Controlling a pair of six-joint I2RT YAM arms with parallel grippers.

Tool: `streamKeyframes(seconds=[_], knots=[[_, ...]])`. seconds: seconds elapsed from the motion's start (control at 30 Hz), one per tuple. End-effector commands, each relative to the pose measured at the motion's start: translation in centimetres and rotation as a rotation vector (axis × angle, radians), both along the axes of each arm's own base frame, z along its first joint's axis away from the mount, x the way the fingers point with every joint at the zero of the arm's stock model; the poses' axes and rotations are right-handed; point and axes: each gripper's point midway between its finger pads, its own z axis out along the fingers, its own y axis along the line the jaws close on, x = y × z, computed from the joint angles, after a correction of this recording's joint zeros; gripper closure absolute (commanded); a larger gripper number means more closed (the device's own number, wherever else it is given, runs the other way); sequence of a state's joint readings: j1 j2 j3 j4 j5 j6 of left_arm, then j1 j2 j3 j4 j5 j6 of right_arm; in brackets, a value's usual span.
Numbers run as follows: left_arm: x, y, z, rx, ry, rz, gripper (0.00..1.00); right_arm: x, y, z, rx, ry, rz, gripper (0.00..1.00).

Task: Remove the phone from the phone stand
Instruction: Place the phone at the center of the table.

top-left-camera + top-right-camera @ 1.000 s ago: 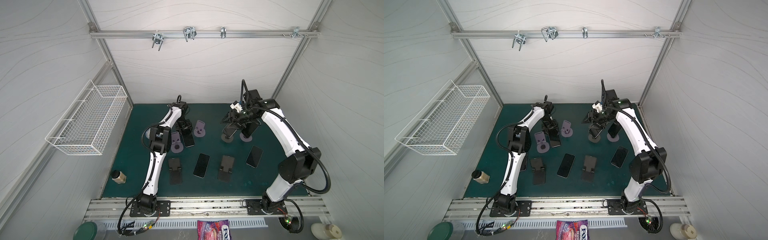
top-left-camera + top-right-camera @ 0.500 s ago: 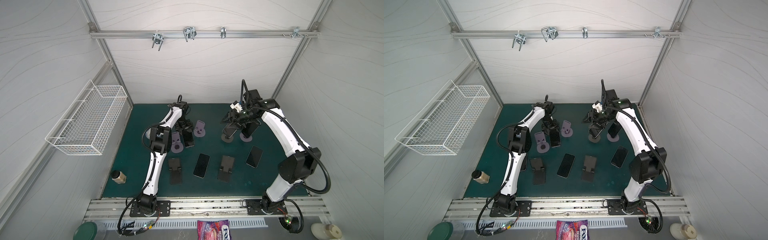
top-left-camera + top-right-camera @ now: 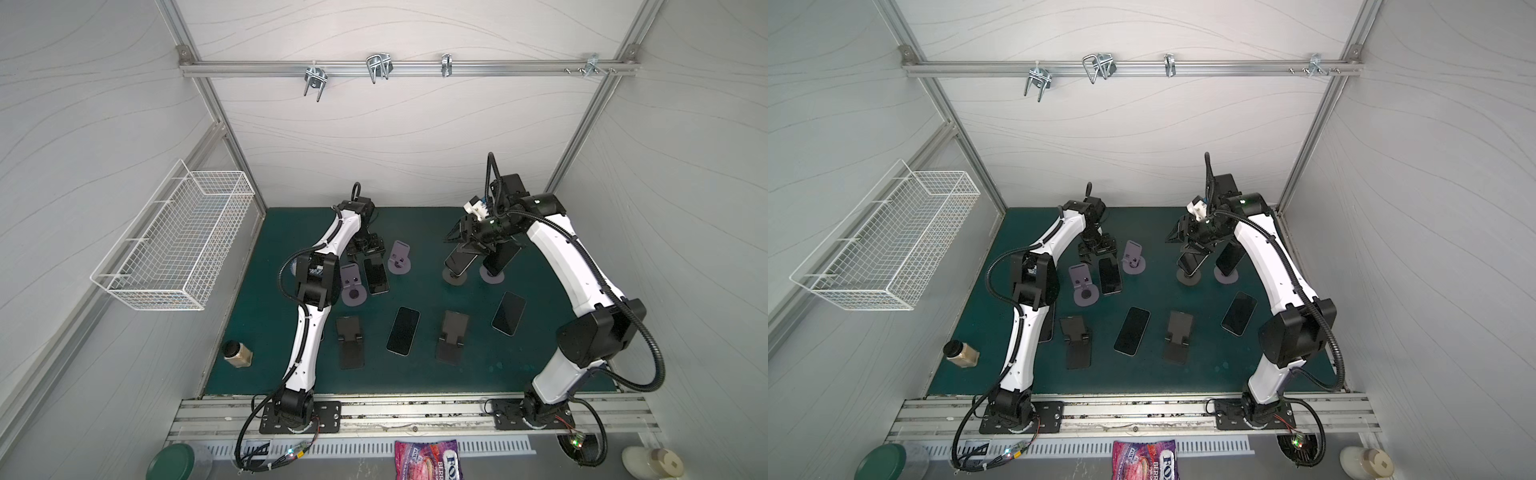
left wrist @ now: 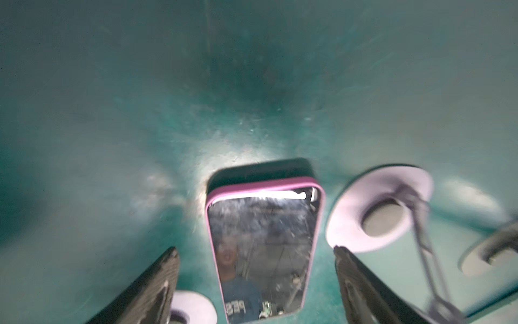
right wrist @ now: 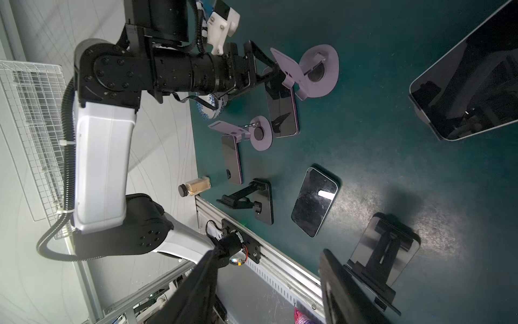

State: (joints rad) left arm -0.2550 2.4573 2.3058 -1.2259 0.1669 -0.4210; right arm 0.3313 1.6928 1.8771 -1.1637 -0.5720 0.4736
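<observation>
The left gripper (image 4: 255, 249) stands with its jaws well apart. Its two dark fingers (image 4: 157, 280) flank the far end of the dark phone with a pink-purple rim (image 4: 260, 246); neither finger is seen touching it and nothing is held. In both top views this gripper (image 3: 368, 249) hangs just above that phone (image 3: 376, 276).

The phone (image 3: 1109, 276) lies flat on the dark green mat (image 3: 415, 374), glossy screen up, off any stand. It sits between two lilac phone stands with round bases, one (image 3: 354, 284) towards the left arm and one (image 3: 400, 259) towards the right arm. Its long axis runs from the back wall towards the front rail, with the near end swung slightly to the right arm's side.

The right gripper (image 5: 267, 252) is about half open with nothing between its jaws. In a top view it (image 3: 457, 232) hovers over a dark phone leaning on a dark round-based stand (image 3: 459, 262), and I cannot tell whether it touches that phone. Just beside this, another dark phone leans on a lilac round-based stand (image 3: 498, 259)
</observation>
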Motion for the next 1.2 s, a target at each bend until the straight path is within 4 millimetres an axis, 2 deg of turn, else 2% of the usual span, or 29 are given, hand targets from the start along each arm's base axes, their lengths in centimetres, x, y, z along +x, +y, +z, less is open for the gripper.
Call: streamKeyframes(seconds=[0.0, 0.33, 0.57, 0.73, 0.87, 0.97, 1.17], knots=[[1.9, 0.5, 6.0, -0.002, -0.17, 0.001, 0.12, -1.0, -1.1, 1.6, -0.026, -0.036, -0.007, 0.41], [2.1, 1.4, 12.7, 0.008, -0.348, 0.014, 0.13, -1.2, -1.6, 2.5, -0.05, -0.069, -0.013, 0.4], [1.0, 1.8, 17.1, 0.002, -0.488, 0.033, 0.13, -1.1, -2.4, 2.2, -0.093, -0.083, -0.029, 0.4], [-0.8, 1.3, 20.0, 0.031, -0.582, 0.006, 0.13, -0.8, -3.1, 2.0, -0.124, -0.084, -0.058, 0.39], [-2.7, -0.9, 22.8, 0.07, -0.679, -0.08, 0.13, -0.4, -3.7, 1.8, -0.156, -0.096, -0.074, 0.38], [-4.3, -2.6, 24.0, 0.08, -0.737, -0.127, 0.12, -0.2, -4.1, 1.8, -0.169, -0.102, -0.093, 0.37], [-8.1, -3.9, 25.0, 0.012, -0.803, -0.15, 0.13, -0.1, -5.2, 2.2, -0.186, -0.147, -0.168, 0.34]])
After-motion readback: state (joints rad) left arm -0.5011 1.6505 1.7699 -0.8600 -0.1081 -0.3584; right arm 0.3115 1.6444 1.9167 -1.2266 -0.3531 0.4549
